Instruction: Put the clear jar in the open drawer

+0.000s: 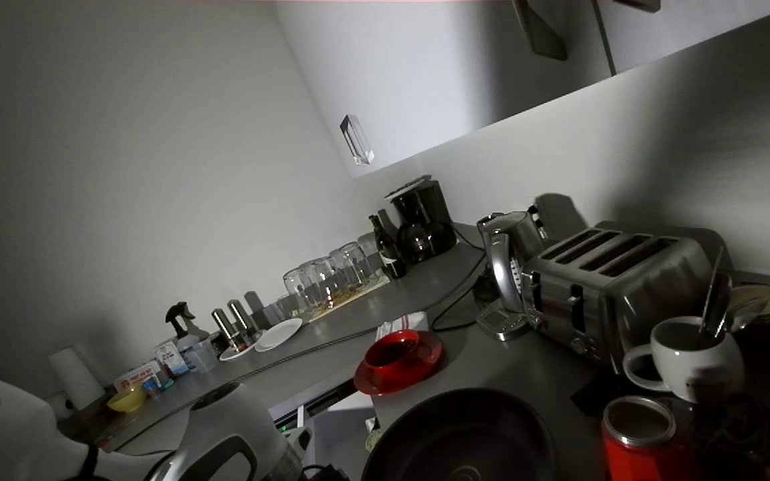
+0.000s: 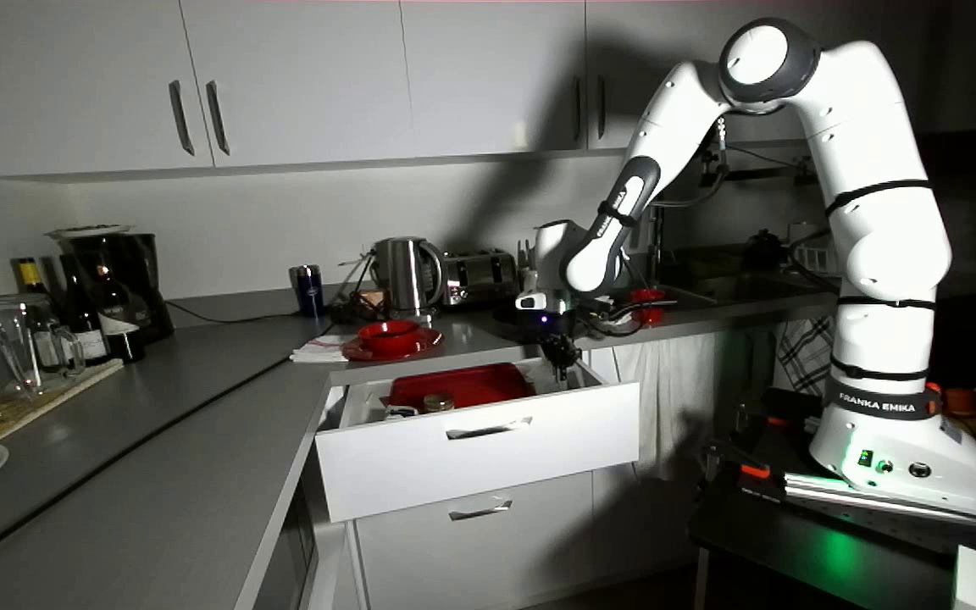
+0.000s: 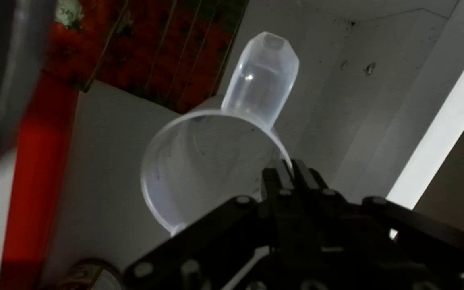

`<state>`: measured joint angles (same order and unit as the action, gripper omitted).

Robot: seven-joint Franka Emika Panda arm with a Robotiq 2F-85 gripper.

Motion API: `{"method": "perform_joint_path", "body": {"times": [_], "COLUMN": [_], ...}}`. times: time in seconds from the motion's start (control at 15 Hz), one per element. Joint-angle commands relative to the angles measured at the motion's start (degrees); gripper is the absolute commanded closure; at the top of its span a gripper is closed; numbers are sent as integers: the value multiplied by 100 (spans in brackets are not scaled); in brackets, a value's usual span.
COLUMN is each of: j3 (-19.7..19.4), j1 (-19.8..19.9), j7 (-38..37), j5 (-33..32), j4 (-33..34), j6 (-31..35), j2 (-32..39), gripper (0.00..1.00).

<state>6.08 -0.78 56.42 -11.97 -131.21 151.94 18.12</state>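
**Thin rim chosen as the hold for the clear jar at the open drawer**

The clear jar is clamped at a single place on its lip by the pincer, whose fingers are set one inside and one outside the thin edge. This hold is presumably preferred because the body is broad, while the wall is slim enough to be pinched easily. The handle is pointed away from the fingers and is not used. The mouth is turned toward the wrist camera, so that, it is judged, the base can be set down first.

In an exterior view, the pincer is seen dipped at the drawer end nearer the base of the arm; the jar cannot be clearly made out there. In the wrist view it is backed by pale drawer floor and walls; whether the floor is touched cannot be told.

That end is probably favoured because space farther along is taken by a red flat item and a small round container. With the drawer pulled out from under the bench, entry from above is allowed. By so off-centre a grip, some tilting may be caused; release is judged to be what remains.
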Motion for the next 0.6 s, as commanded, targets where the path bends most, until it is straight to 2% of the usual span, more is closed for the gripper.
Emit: {"method": "perform_joint_path", "body": {"times": [0.0,0.47,0.53], "j3": [6,120,71], "j1": [31,127,63], "j7": [65,152,-9], "j5": [-190,-92,-146], "j4": [68,112,41], "j6": [329,401,343], "j2": [184,252,178], "gripper": [93,94,93]}}
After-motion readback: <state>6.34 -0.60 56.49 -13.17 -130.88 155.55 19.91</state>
